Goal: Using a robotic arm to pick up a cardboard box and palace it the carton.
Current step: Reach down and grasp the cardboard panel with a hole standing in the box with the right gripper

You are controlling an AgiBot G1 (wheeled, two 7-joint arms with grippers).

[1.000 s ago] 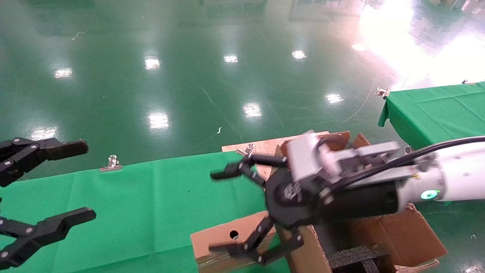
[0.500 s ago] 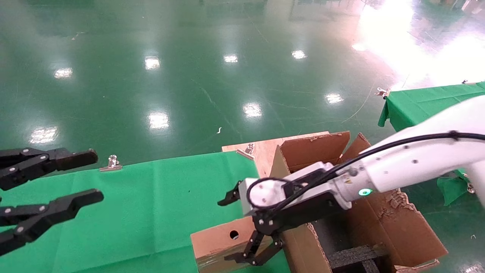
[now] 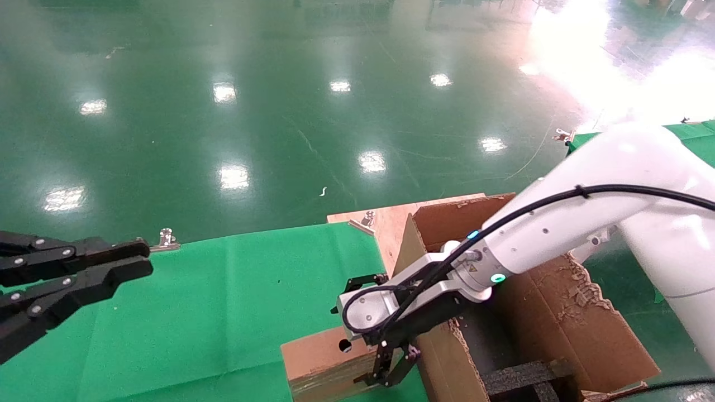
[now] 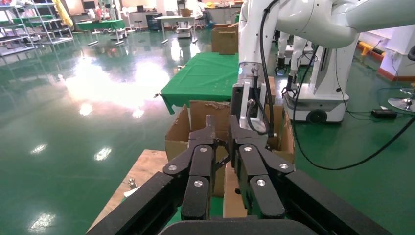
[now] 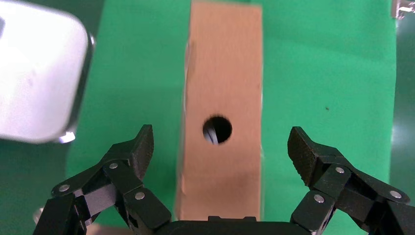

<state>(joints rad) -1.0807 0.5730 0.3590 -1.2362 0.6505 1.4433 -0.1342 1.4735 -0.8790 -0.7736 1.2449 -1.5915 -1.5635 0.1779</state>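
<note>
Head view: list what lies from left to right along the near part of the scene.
Left hand → green cloth → cardboard box → right hand → carton.

I see a plain brown cardboard box (image 5: 222, 112) with one dark round hole, lying on a bright green cloth (image 3: 223, 312). My right arm (image 3: 558, 223) is white with a small teal light, ending in a grey camera block (image 3: 366, 312) and a black right gripper (image 5: 220, 166). The carton (image 3: 558, 324) is brown — black foam inside. The left gripper (image 3: 84, 273) is black. The floor (image 3: 279, 111) is glossy dark green.
</note>
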